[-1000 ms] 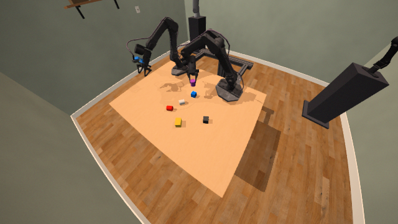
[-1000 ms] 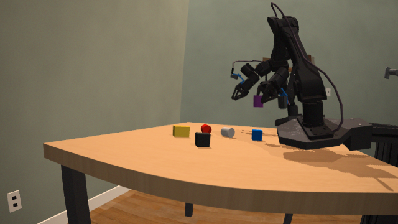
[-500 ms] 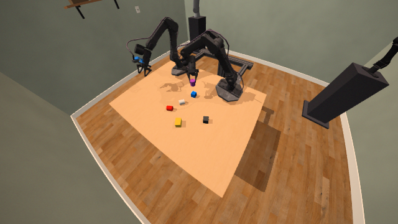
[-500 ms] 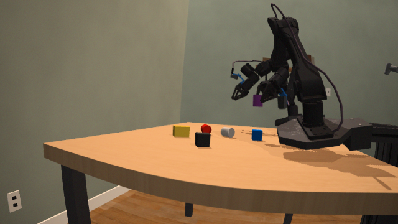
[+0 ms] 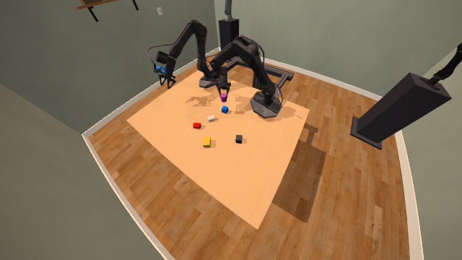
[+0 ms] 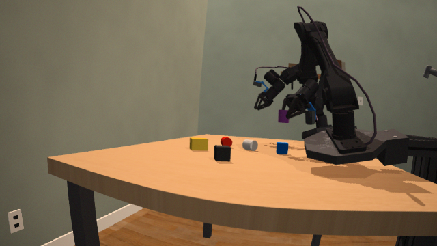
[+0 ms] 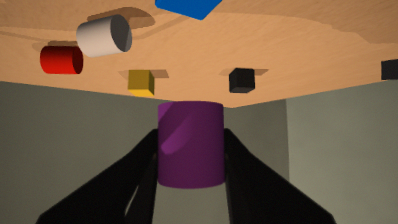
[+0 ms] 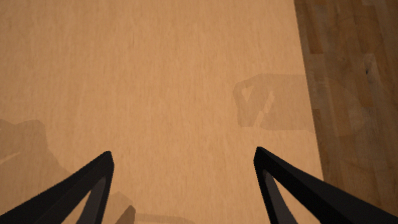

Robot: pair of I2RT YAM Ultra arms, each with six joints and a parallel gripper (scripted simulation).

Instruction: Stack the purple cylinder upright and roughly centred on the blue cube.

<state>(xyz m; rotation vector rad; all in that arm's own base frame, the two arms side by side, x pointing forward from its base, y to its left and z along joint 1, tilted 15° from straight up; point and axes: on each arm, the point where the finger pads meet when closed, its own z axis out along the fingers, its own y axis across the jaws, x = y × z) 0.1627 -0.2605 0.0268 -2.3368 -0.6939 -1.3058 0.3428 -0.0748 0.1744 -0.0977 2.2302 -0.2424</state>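
Note:
My left gripper (image 5: 223,94) is shut on the purple cylinder (image 5: 224,97) and holds it in the air above the table, a little behind the blue cube (image 5: 224,109). In the left wrist view the cylinder (image 7: 190,144) sits between the two fingers, and the blue cube (image 7: 188,7) shows at the top edge. In the exterior view the cylinder (image 6: 283,116) hangs well above the cube (image 6: 282,147). My right gripper (image 5: 167,80) is open and empty, raised above the table's far left edge; its fingers frame bare table.
A white cylinder (image 5: 211,118) and a red cylinder (image 5: 196,125) lie on their sides left of the blue cube. A yellow block (image 5: 206,141) and a black cube (image 5: 238,139) sit nearer the front. The arm bases (image 5: 266,105) stand behind the cube.

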